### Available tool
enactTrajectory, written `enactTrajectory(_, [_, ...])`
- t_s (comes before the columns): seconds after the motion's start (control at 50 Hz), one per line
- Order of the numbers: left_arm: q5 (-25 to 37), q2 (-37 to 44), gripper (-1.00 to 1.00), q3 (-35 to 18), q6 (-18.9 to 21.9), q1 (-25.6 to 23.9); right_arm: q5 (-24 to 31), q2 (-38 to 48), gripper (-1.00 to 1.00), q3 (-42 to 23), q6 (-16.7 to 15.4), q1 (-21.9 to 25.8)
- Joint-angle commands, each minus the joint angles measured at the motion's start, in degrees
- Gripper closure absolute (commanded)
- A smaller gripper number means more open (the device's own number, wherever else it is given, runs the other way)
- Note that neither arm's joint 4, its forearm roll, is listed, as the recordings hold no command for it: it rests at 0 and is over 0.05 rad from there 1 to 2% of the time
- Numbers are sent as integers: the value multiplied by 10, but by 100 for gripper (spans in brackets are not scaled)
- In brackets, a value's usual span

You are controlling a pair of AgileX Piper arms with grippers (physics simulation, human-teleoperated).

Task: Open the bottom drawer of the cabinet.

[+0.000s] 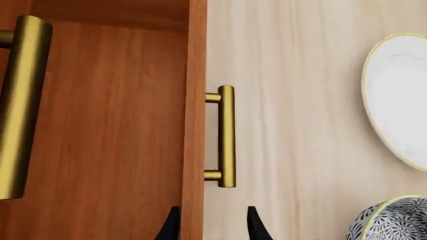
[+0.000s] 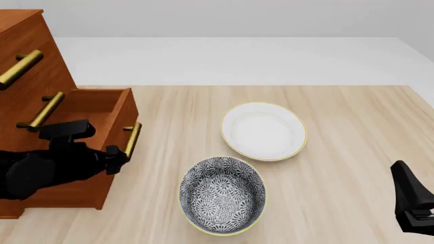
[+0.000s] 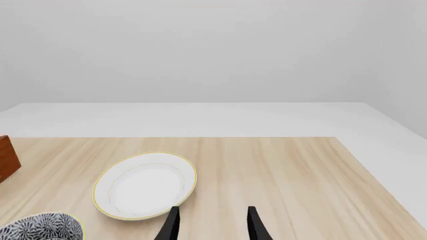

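The reddish-brown cabinet (image 2: 27, 61) stands at the table's left. Its bottom drawer (image 2: 125, 114) sticks out from the cabinet front, its inside showing. The drawer's brass bar handle (image 2: 132, 140) faces the table's middle. My left gripper (image 2: 121, 154) is open just short of that handle (image 1: 227, 135); in the left wrist view the bar lies ahead of the gap between the fingers, untouched, beside the drawer's front panel (image 1: 195, 125). My right gripper (image 2: 401, 170) is open at the near right, far from the cabinet, holding nothing (image 3: 212, 210).
A white bowl with a yellow rim (image 2: 263, 130) lies mid-table, and a black-and-white patterned bowl (image 2: 222, 195) sits nearer, right of the drawer. The middle drawer's brass handle (image 1: 20, 100) looms close in the left wrist view. The table's far edge (image 3: 200, 137) runs behind the white bowl.
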Motion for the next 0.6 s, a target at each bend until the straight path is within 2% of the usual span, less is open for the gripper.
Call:
enactTrajectory(0.02, [18, -46, -100, -18, -12, -37, 0, 0, -100, 0, 0, 0])
enactTrajectory(0.08, [18, -46, -100, -18, -12, -37, 0, 0, -100, 0, 0, 0])
enactTrajectory(0.1, [11, -34, -100, -15, -25, -54, 0, 0, -100, 0, 0, 0])
enactTrajectory(0.16, [6, -24, -100, -19, -32, -62, 0, 0, -100, 0, 0, 0])
enactTrajectory(0.28, [8, -20, -100, -28, -32, -65, 0, 0, -100, 0, 0, 0])
enactTrajectory(0.3, [5, -22, -100, -34, -54, -76, 0, 0, -100, 0, 0, 0])
enactTrajectory(0.34, [2, -17, -100, -38, -63, -81, 0, 0, -100, 0, 0, 0])
enactTrajectory(0.6, [-5, -11, -100, -46, -82, -101, 0, 0, -100, 0, 0, 0])
